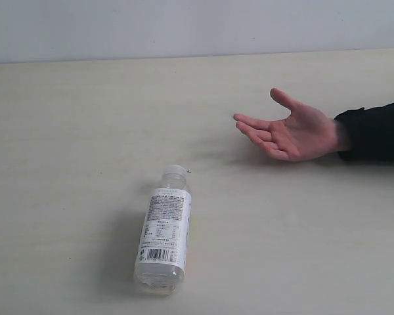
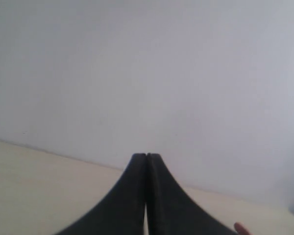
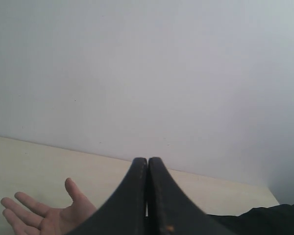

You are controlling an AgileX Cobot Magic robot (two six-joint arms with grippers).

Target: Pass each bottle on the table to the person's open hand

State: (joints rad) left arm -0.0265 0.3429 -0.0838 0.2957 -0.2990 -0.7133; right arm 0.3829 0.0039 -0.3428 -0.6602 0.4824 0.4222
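Nearest the viewer, one clear bottle (image 1: 163, 230) is shown lying on its side on the pale counter (image 1: 65, 131). Its white cap (image 1: 174, 173) is turned toward the far edge and its white printed label (image 1: 164, 220) faces up. Well apart from it, to the right and farther back, the person's open hand (image 1: 295, 134) is held palm up with fingers spread, the arm clad in a black sleeve (image 1: 377, 131). The left pincer (image 2: 146, 156) is seen closed, jaws pressed together with nothing between them. The right pincer (image 3: 147, 160) is likewise closed and empty, and the hand appears near it in the right wrist view. A plain grey wall (image 1: 184, 26) is seen behind the counter.
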